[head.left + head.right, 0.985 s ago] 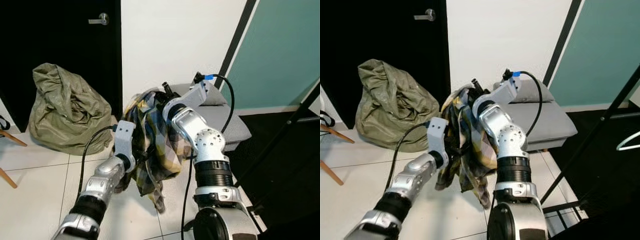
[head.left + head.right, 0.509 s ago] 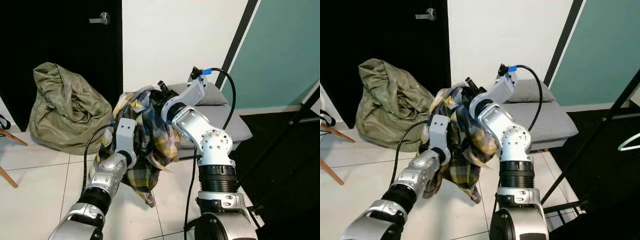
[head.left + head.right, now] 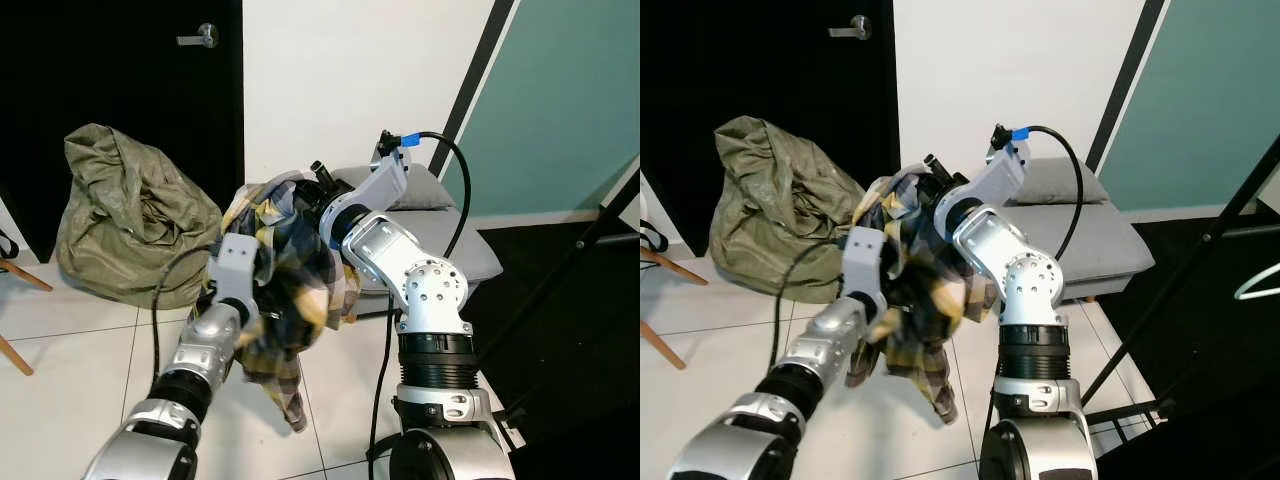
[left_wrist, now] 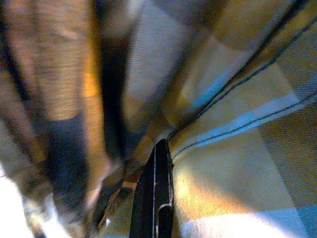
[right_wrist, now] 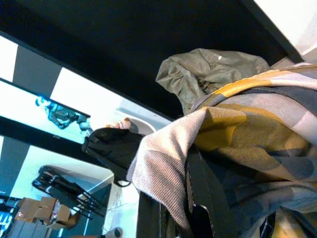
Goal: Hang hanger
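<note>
Plaid shirt (image 3: pixel 285 275) bunched in front of grey bench (image 3: pixel 470 250); right tool (image 5: pixel 198 203) clamped on its collar, left tool (image 4: pixel 154 198) pressed together against fabric; hanger partly visible at far right.

Shirt (image 3: pixel 285 290) hangs between both arms at centre. Crumpled bag (image 3: pixel 130 215) on floor far left, before door (image 3: pixel 120 90). Cushioned bench (image 3: pixel 470 245) behind, right. Rack pole (image 3: pixel 570 250) far right.
</note>
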Robot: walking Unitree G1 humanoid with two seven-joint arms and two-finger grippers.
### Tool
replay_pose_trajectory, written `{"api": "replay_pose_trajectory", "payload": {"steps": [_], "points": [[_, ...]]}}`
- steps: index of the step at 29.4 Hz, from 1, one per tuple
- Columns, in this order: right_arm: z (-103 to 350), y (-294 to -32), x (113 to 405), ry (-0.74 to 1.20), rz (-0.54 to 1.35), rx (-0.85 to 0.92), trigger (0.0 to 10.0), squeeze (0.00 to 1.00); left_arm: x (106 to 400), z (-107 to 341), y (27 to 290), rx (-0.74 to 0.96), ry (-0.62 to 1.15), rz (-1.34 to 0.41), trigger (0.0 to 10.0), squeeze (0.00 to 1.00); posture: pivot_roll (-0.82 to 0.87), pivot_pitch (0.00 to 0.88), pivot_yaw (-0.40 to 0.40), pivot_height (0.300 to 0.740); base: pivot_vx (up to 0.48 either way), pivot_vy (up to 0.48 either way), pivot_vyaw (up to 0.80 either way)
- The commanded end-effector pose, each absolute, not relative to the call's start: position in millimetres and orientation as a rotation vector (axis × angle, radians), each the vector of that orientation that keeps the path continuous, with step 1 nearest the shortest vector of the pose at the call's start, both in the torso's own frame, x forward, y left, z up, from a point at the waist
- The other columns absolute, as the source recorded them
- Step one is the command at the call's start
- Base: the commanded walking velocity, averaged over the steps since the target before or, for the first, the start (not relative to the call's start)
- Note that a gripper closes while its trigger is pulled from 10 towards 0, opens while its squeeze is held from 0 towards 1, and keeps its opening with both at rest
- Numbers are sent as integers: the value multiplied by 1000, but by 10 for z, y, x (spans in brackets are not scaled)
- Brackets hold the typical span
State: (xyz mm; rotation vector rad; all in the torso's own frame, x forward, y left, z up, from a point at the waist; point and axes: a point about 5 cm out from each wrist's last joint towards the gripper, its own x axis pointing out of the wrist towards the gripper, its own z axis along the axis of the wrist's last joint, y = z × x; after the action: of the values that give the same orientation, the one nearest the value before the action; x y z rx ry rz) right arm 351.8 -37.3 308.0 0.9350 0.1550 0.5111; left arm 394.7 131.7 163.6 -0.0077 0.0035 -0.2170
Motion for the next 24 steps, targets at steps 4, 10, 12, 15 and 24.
{"api": "replay_pose_trajectory", "payload": {"steps": [4, 10, 12, 15, 24], "points": [[2758, -191, 3390, 250, 522, 1036, 0, 0, 3896, 1717, 1377, -22, -74, -275, 0, 0, -17, 209, -102, 740, 0, 0, 0], [2653, -412, 3539, 204, 371, 981, 0, 0, 3558, 1908, 1463, 18, -89, -653, 0, 0, -4, 216, -101, 740, 0, 0, 0], [2614, -487, 3585, 199, 314, 984, 0, 0, 3434, 1935, 1554, 100, -44, -743, 0, 0, 4, 213, -101, 740, 0, 0, 0], [2560, -597, 3629, 189, 240, 982, 0, 0, 3210, 1949, 1680, 233, 57, -879, 0, 0, 16, 212, -108, 740, 0, 0, 0], [2389, -901, 3726, 158, 148, 893, 0, 0, 2785, 2175, 2330, 471, 364, -897, 0, 0, 54, 216, -105, 740, 0, 0, 0]]}}
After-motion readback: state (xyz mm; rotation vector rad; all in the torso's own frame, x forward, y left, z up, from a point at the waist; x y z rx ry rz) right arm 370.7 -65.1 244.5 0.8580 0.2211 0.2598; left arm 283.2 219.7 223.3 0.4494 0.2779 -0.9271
